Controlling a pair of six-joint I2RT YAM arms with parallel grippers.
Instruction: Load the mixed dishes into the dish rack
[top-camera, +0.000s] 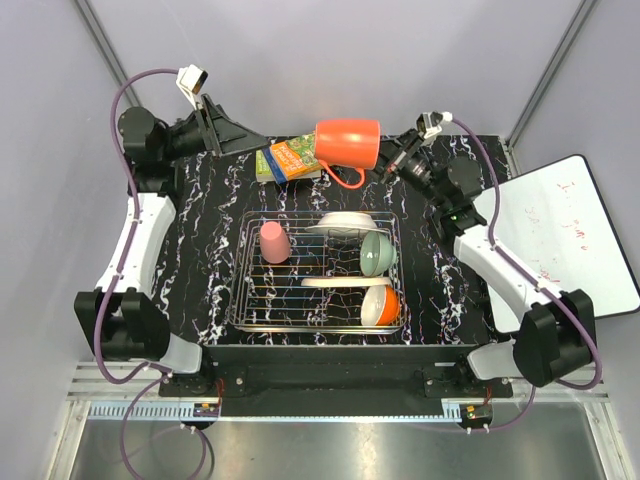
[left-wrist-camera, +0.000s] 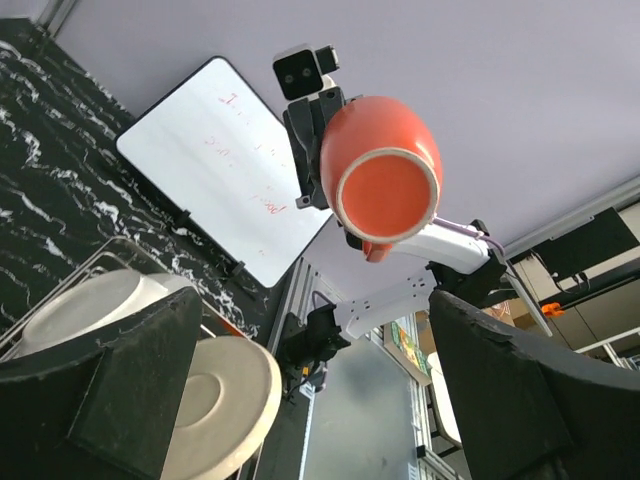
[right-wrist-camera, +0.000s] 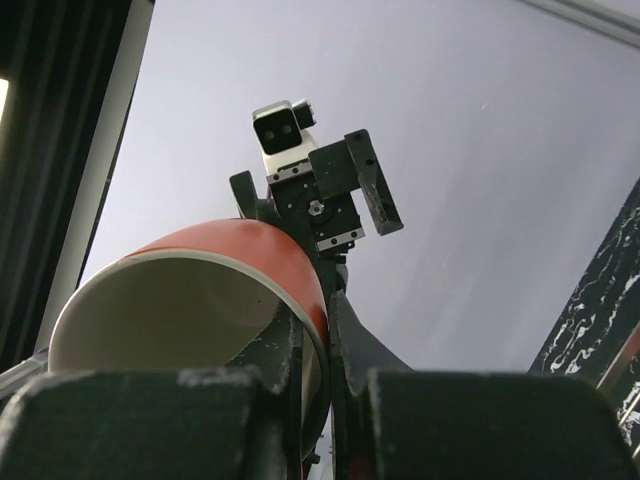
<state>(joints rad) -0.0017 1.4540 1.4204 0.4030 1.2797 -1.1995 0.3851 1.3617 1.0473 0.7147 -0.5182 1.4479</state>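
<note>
Held in dish rack (top-camera: 262, 298): pink cup (top-camera: 272, 241), green bowl (top-camera: 377, 252), orange bowl (top-camera: 381, 305) (white plate (top-camera: 345, 221) too). Mug (top-camera: 348, 143) clamped by right gripper (top-camera: 384, 160); left gripper (left-wrist-camera: 315, 390) spread.

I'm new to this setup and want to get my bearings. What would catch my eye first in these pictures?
The orange-red mug stands out first: the right end effector holds it on its side in the air over the table's far edge, just right of the colourful books in the top view. Next comes the silver wire dish rack at the table's centre, which holds a pink cup, a pale green bowl and an orange bowl.
</note>
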